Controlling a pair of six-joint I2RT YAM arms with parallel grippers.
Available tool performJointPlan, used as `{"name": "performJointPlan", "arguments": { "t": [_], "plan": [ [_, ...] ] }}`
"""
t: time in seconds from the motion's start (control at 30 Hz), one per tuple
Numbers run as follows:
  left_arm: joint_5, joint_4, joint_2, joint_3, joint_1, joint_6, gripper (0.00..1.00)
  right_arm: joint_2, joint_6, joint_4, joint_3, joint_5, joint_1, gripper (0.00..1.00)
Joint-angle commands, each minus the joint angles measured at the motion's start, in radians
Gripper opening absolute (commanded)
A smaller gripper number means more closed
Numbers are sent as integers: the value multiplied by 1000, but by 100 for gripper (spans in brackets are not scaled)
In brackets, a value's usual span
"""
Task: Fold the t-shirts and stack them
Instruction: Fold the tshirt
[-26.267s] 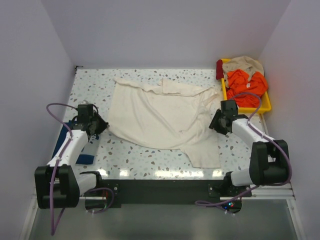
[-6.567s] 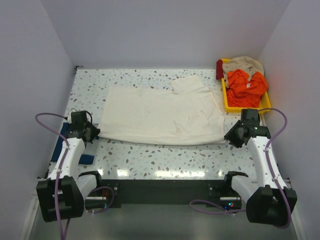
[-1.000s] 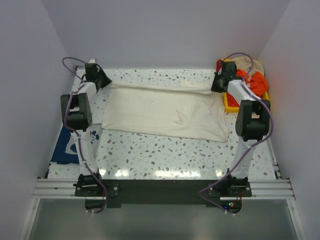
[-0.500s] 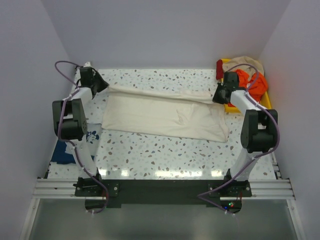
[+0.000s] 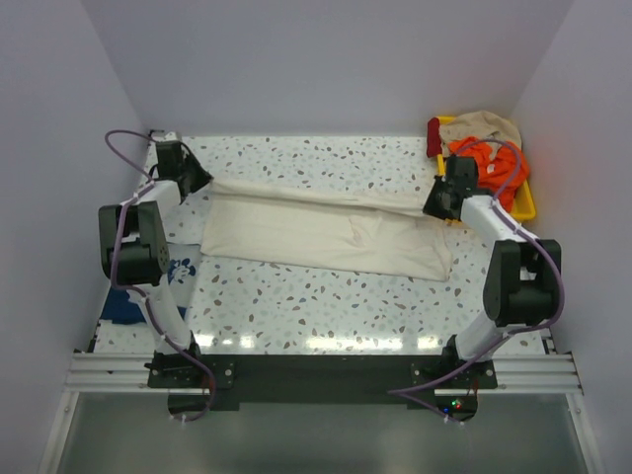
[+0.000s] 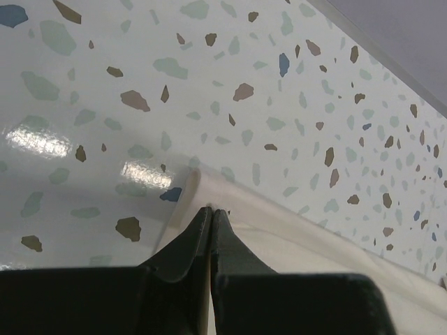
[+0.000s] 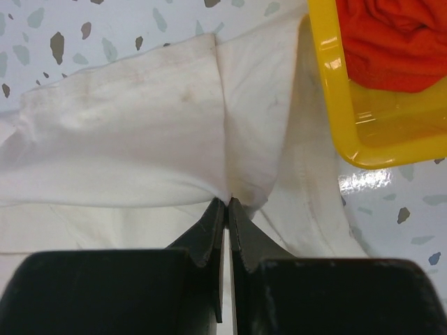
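The cream t-shirt lies as a wide folded band across the far middle of the table. My left gripper is shut on the shirt's far left corner. My right gripper is shut on the shirt's far right edge, with cloth bunched at the fingertips. The far edge hangs taut between the two grippers, lifted over the lower layer. The navy blue t-shirt with a white print lies at the table's left edge, partly behind my left arm.
A yellow tray at the far right holds orange cloth, a beige cloth and a dark red piece. It shows close to my right gripper in the right wrist view. White walls enclose the table.
Both grippers have drawn the shirt's far edge toward the near side. The left moved slightly nearer along the left edge; the right moved nearer and away from the tray's far end.
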Motion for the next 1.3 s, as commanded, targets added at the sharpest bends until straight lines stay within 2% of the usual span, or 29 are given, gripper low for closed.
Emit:
{"name": "performJointPlan", "arguments": {
  "t": [0.0,0.27,0.67,0.73,0.77,0.8,0.87,0.9,0.97,1.13,1.27],
  "plan": [
    [-45,25,-61,-17,20,-3,0,-52,6,25,-37,69,-6,0],
    [-44,13,-67,-41,20,-5,0,-103,31,68,-147,39,-6,0],
    [-44,-7,-78,-67,20,-15,0,-121,34,70,-189,43,-8,1],
    [-52,-27,-83,-70,20,-23,0,-117,38,79,-196,33,-8,7],
    [-58,-27,-87,-76,20,-32,9,-118,40,79,-201,28,-6,11],
    [-67,-27,-107,-90,20,-38,18,-117,40,79,-204,26,-8,20],
    [-93,-53,-151,-110,20,-51,42,-129,37,64,-196,20,-8,31],
    [-88,-44,-167,-128,21,-49,47,-149,37,58,-192,8,-6,41],
    [-87,-44,-208,-138,20,-54,56,-167,34,54,-183,5,-6,50],
    [-50,-41,-251,-149,15,-75,57,-140,12,45,-108,-17,-6,52],
    [-27,-10,-227,-126,-17,-81,56,-36,-2,48,-22,-61,-6,53]
  ]
}}
